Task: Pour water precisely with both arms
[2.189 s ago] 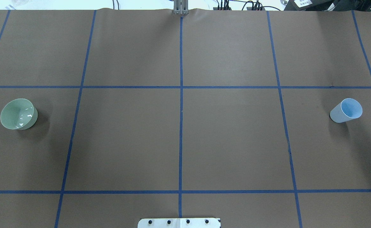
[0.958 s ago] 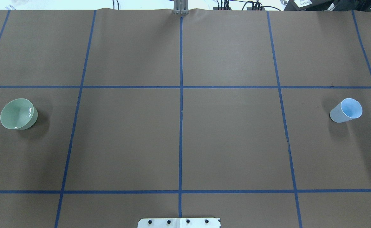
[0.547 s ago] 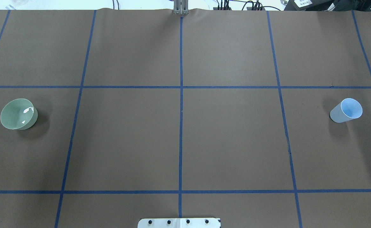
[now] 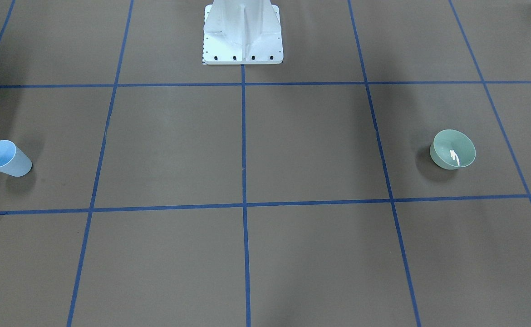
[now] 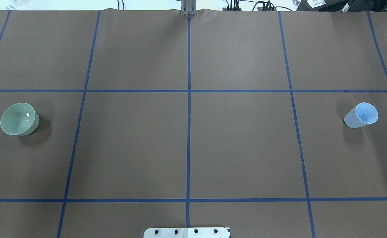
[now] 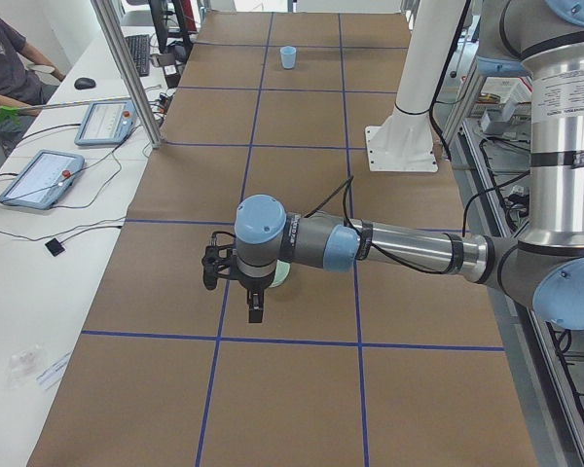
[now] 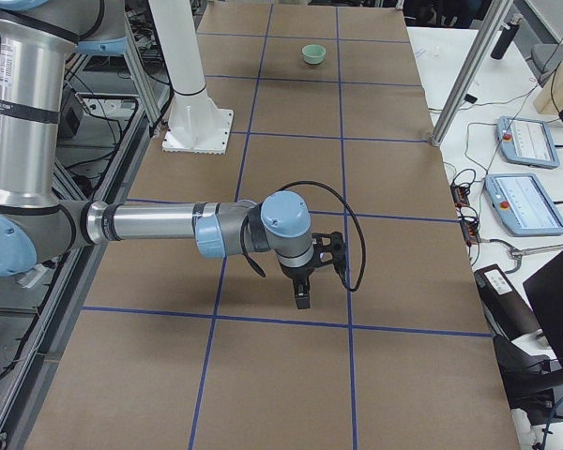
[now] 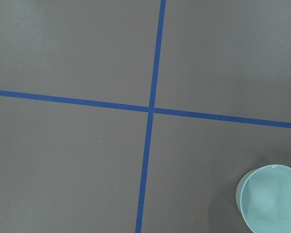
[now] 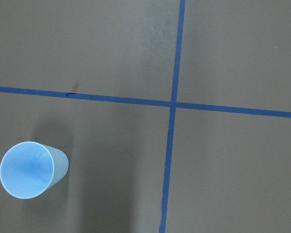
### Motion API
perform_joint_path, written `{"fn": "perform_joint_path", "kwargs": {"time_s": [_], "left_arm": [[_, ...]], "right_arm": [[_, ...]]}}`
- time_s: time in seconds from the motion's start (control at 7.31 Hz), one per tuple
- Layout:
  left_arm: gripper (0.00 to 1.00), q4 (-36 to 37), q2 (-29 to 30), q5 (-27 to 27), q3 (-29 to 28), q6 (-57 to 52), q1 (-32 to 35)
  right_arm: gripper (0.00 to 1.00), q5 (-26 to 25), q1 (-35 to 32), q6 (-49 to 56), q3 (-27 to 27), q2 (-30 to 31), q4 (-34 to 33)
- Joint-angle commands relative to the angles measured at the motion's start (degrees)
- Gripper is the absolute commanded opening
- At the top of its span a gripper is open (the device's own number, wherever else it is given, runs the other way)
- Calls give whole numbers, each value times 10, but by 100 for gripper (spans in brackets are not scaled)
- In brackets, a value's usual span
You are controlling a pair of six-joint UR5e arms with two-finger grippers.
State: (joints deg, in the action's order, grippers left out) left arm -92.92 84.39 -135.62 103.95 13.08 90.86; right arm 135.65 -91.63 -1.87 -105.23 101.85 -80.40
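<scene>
The left arm (image 6: 409, 248) hangs near the green bowl (image 5: 19, 119); the right arm (image 7: 159, 223) near the blue cup (image 5: 362, 115). Whether either's jaws are apart, I cannot tell.

Brown paper (image 5: 239, 145) covers the table in front of me, crossed by blue tape lines (image 5: 189, 132). Green bowl (image 5: 19, 119) upright far out on my left, pale blue cup (image 5: 362, 115) upright far right, well apart. White pedestal (image 4: 243, 32) stands midway at my edge. Two tablets (image 6: 39, 178) lie on the side bench, near a person (image 6: 5, 58).
</scene>
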Motion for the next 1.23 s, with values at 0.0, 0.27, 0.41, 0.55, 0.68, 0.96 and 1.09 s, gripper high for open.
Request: {"fn": "perform_joint_path", "kwargs": {"time_s": [0.0,0.27,0.41,0.55,0.68,0.96,1.09], "left_arm": [[100,0,-5,3,7,-2,-2],[100,-1,-12,2,11,-2,-2],[100,-2,-12,2,9,-2,-2],[100,-2,-11,-2,6,0,-2],[100,-2,-9,-4,7,0,-4],[100,-2,-10,-4,11,0,-8],[100,-2,-9,-4,11,0,-8]], "right_arm": [[100,-14,14,0,-1,4,15],[100,-35,45,6,2,-10,-9],[100,-35,84,6,5,-16,-14],[100,-35,92,6,12,-49,-53],[100,-36,95,6,13,-88,-116],[100,-35,94,14,13,-99,-132],[100,-35,93,15,12,-97,-132]]}}
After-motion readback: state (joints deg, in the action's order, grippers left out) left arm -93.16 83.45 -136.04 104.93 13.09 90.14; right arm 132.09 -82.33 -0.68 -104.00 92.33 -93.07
